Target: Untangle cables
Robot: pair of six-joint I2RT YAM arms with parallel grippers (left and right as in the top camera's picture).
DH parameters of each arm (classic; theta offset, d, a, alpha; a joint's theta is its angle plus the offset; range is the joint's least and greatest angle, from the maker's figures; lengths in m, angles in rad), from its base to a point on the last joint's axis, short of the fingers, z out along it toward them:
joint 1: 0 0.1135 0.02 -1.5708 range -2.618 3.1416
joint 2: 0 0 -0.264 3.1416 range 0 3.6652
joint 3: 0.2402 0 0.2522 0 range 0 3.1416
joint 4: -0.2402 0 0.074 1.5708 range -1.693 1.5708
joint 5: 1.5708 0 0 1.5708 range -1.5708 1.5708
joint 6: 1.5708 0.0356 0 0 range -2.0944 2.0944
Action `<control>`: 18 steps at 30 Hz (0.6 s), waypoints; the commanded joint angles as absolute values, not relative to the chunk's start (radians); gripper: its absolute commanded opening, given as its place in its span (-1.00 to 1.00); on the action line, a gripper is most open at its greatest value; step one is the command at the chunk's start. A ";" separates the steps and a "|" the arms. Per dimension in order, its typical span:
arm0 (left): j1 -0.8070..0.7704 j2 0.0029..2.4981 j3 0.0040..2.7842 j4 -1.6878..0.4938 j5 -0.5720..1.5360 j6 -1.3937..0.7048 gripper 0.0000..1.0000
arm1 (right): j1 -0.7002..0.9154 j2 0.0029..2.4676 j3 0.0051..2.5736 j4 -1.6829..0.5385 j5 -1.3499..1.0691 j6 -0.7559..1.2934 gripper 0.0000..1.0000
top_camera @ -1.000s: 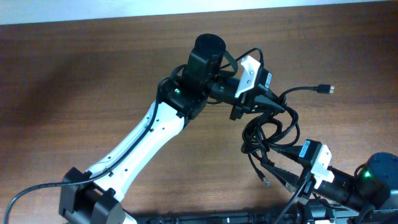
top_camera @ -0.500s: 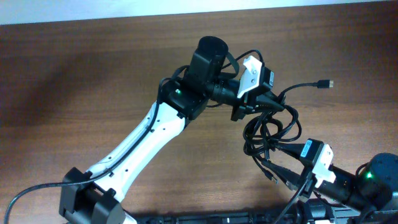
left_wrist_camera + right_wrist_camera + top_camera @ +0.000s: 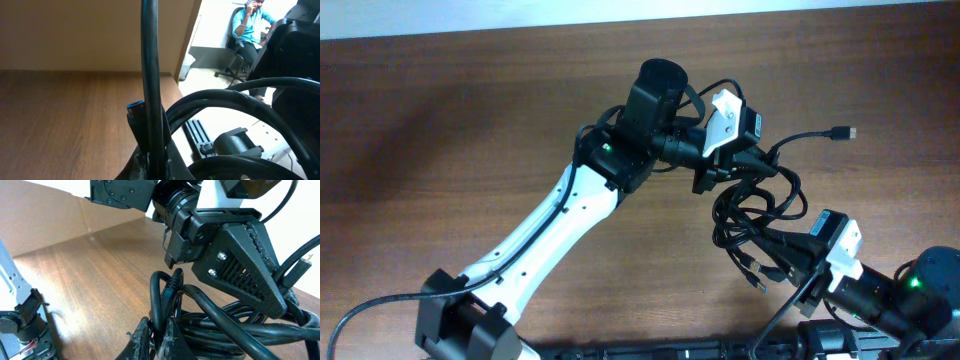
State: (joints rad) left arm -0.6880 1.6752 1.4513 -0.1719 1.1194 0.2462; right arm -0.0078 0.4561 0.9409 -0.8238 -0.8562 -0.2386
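Two arms share what looks like the pulling-apart step. Next they would need to draw away from each other gently, so loops slip free rather than cinch. Over the right side of the worktop (image 3: 440, 120), the left arm (image 3: 560, 210) stretches diagonally and the right arm (image 3: 920, 285) sits low at the near edge. Between them are the cables (image 3: 755, 215), one knotted bundle. The left hand (image 3: 760, 168) is clenched on a strand at its top; the right hand (image 3: 775, 262) pinches a loop at its bottom. One plug (image 3: 839, 132) trails right.
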 commanded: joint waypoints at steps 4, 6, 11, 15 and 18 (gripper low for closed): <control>-0.698 1.642 1.471 -0.174 1.162 0.255 -1.00 | -0.014 0.455 0.956 -0.822 -0.732 -0.157 -0.92; -0.698 1.641 1.471 -0.175 1.162 0.255 -1.00 | -0.014 0.455 0.956 -0.823 -0.628 -0.080 -0.92; -0.698 1.641 1.471 -0.192 1.119 0.255 -1.00 | -0.014 0.455 0.956 -0.823 -0.408 0.098 -0.92; -0.698 1.641 1.471 -0.223 1.046 0.255 -1.00 | -0.014 0.455 0.956 -0.826 -0.318 0.154 -0.92; -0.698 1.641 1.471 -0.218 1.043 0.255 -1.00 | -0.014 0.455 0.956 -0.847 -0.256 0.175 -0.92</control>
